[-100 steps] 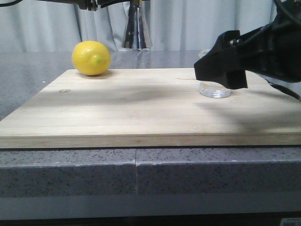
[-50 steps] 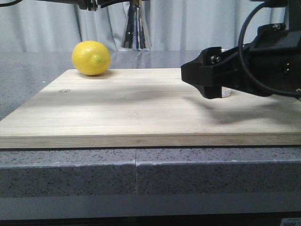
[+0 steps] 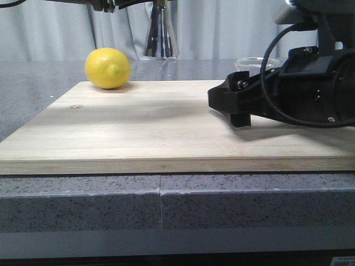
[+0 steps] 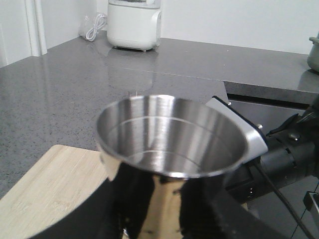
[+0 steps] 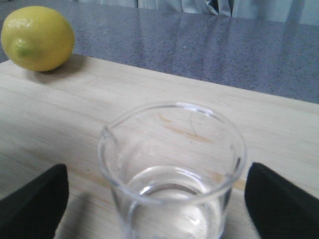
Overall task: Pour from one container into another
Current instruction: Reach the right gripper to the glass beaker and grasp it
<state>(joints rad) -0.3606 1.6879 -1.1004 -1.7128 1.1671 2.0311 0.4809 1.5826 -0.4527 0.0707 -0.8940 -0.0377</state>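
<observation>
From the front camera I see the right gripper [image 3: 239, 105] low over the wooden board [image 3: 166, 127], its black body hiding nearly all of the beaker [image 3: 256, 64]; only the clear rim shows above the arm. The right wrist camera fills that in: the beaker [image 5: 172, 169] stands upright on the board between the two spread fingers [image 5: 32, 201], each a clear gap from the glass, so the jaws are wide and hold nothing. A little clear liquid sits in its bottom, and the lemon [image 5: 37, 37] rests well off near the far corner of the board.

The jigger [image 3: 161, 30] hangs high at the back in the front view, its top cut off by the frame. The left wrist camera looks straight into its shiny empty cup [image 4: 172, 139] (the waist is out of sight), and the left gripper [image 4: 164, 219] seems clamped around its lower part, though that corner is dark.
</observation>
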